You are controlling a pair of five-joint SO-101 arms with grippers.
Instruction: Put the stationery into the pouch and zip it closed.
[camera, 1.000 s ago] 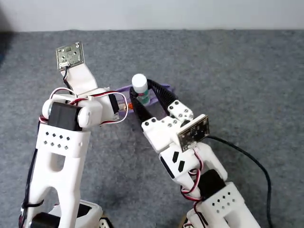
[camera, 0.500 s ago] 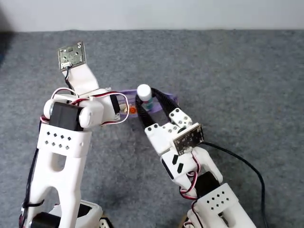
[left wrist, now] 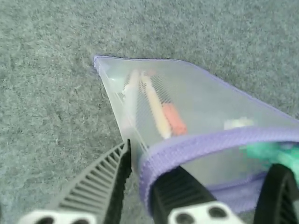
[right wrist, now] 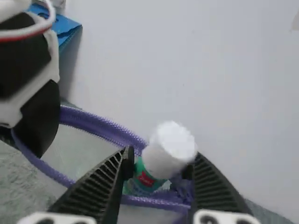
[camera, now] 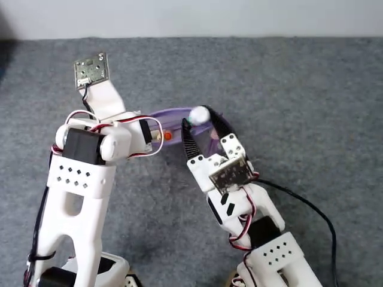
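Right gripper (right wrist: 161,158) releases the glue stick (right wrist: 169,142) at the pouch (left wrist: 201,107) mouth; left gripper (left wrist: 142,163) pinches its rim.

Free to pass over grey carpet (camera: 299,89) beyond pouch (camera: 170,112) & out to its right. Blocked at pouch mouth by glue stick (camera: 199,115), loose in opening R gripper (camera: 200,122), black fingers astride purple rim. Blocked at left end by L gripper (left wrist: 140,156), pinching pouch wall, one finger inside. Narrow gap btwn the two over mouth. Crowded inside at closed end by pens (left wrist: 156,109).
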